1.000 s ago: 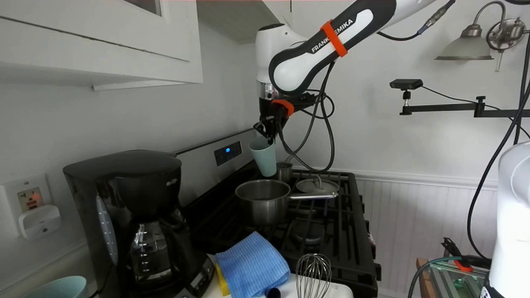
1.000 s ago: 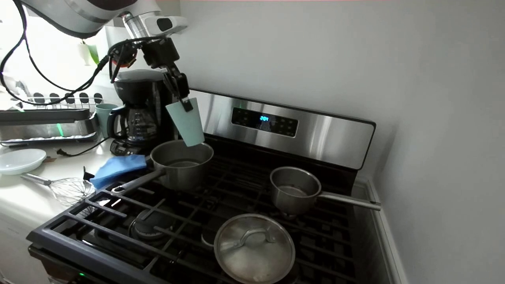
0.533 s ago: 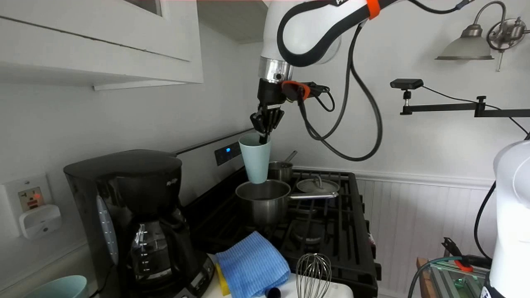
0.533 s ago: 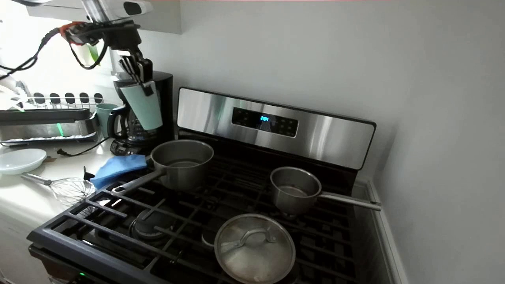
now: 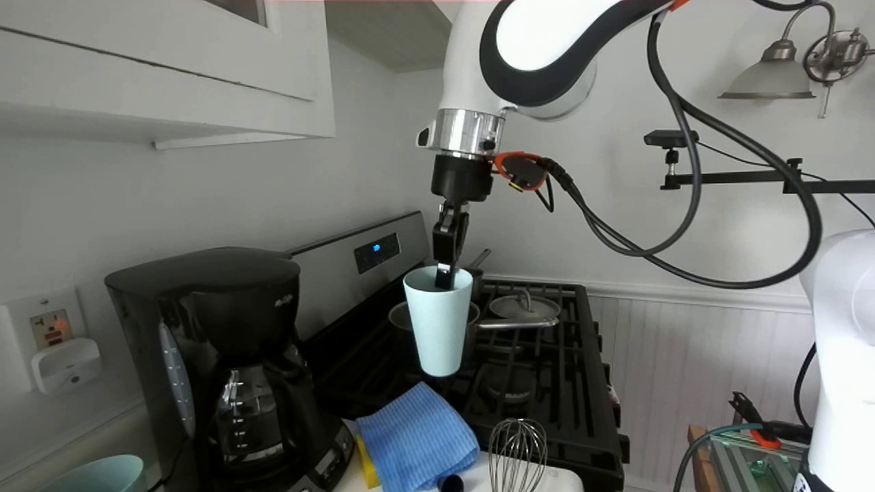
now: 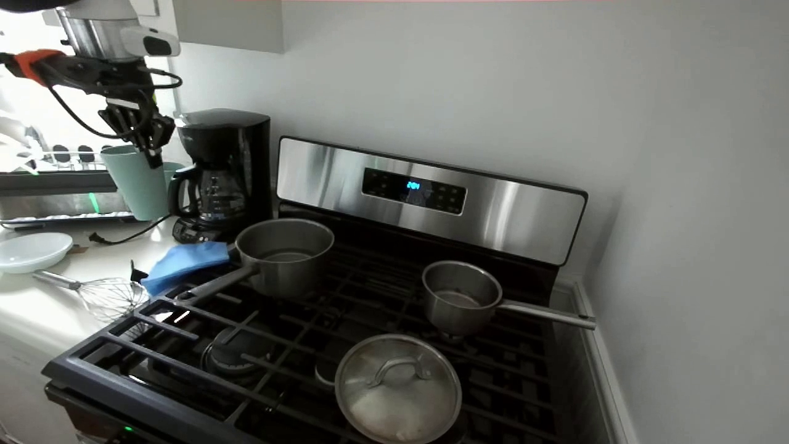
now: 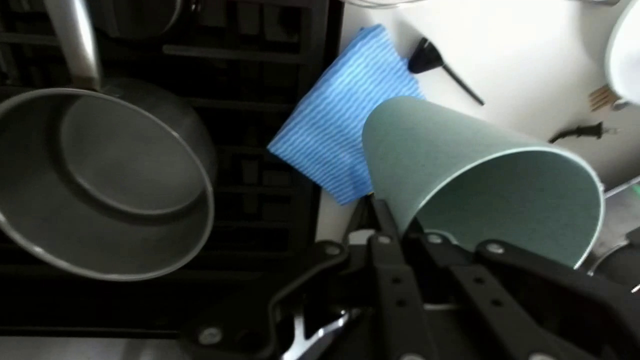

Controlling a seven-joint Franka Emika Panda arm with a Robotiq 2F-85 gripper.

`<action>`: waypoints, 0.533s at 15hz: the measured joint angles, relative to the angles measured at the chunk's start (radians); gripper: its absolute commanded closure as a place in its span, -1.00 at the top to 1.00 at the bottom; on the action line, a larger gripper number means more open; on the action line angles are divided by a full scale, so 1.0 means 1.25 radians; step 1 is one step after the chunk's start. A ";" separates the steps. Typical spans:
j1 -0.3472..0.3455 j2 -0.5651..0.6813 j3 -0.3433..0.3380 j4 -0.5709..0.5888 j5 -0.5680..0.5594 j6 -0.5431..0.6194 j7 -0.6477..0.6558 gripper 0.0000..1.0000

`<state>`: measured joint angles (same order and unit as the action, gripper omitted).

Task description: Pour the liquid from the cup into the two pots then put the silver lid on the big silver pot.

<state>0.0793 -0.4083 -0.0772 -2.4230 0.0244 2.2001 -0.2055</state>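
Find the mint-green tumbler [image 6: 137, 185] hanging mouth-up, slightly tilted, at ten o'clock from the larger steel saucepan [image 6: 290, 277] in an exterior view, pinched by the gripper [image 7: 400, 220] at the rim, inside and out. Probably light, stiff and slick (unable to see any liquid inside), thus apt to pivot. Best held deeper down the sidewall, tipped slowly.

In an exterior view, blue digits [image 6: 413, 185] on the dark display [image 6: 425, 196] in the steel back panel [image 6: 521, 213] of the stove [image 6: 370, 302] seem to read 2:04, though the glow blurs them. In an exterior view, the coffee maker [image 5: 236, 328] bears a small pale mark [image 5: 283, 301] on its upper front and tiny markings [image 5: 238, 433] on its glass carafe [image 5: 256, 420], all too small to make out.
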 measured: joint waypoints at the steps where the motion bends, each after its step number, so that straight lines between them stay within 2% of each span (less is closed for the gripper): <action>1: 0.016 0.001 0.000 -0.011 0.015 0.000 -0.034 -0.98; 5: 0.071 0.027 0.001 -0.029 0.068 0.000 -0.149 -0.98; 8: 0.092 0.069 0.006 -0.030 0.079 0.031 -0.209 -0.98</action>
<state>0.1945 -0.3225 -0.0695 -2.4599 0.1236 2.2387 -0.4667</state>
